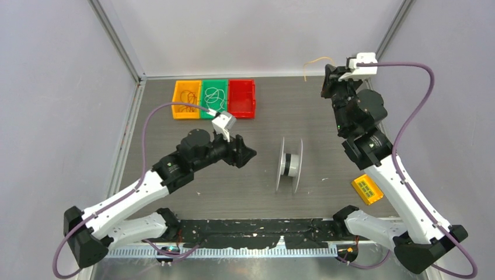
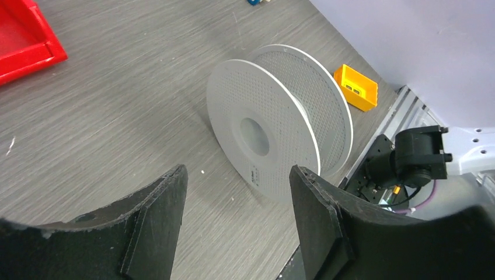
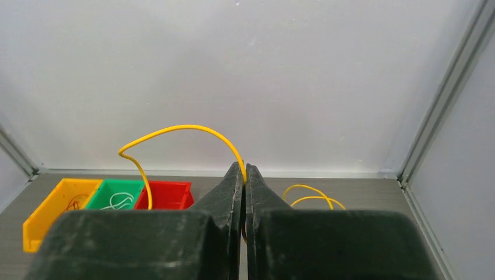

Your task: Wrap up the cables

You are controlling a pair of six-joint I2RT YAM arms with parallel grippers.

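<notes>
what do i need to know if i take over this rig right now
Right gripper: jaws shut on the yellow wire, held up near the far right corner, with the wire's loose lengths curling free.
Left gripper: jaws open, empty, facing the white spool.
The spool stands on edge between the two arms; no wire shows on it.
Done: wire picked up.
Left: probably carry it to the spool and wind all of it on.
</notes>
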